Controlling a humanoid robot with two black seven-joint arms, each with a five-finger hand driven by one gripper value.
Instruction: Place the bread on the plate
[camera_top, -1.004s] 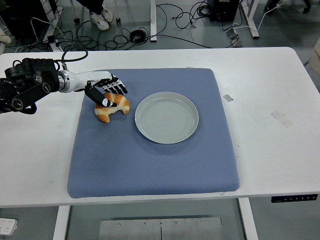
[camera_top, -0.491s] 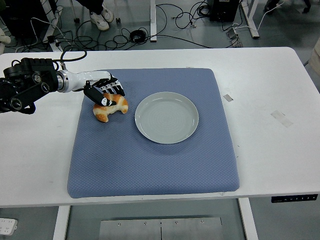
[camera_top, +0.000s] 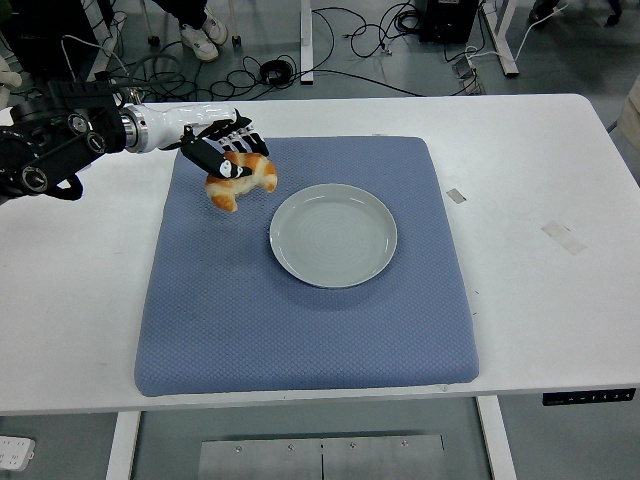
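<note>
Surface: white table (camera_top: 540, 160) with blue mat (camera_top: 300, 320).
Left hand (camera_top: 222, 150): fingers curled around bread (camera_top: 242, 178), held just left of the plate (camera_top: 333, 235).
Done: grasp.
Left: carrying it over, release.

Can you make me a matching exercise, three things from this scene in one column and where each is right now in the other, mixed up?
Things:
1. bread
2. plate
3. blue mat

Places:
A. spread over the white table
B. held in the left hand
C. empty, resting on the mat

Pairs: 1-B, 2-C, 3-A
</note>
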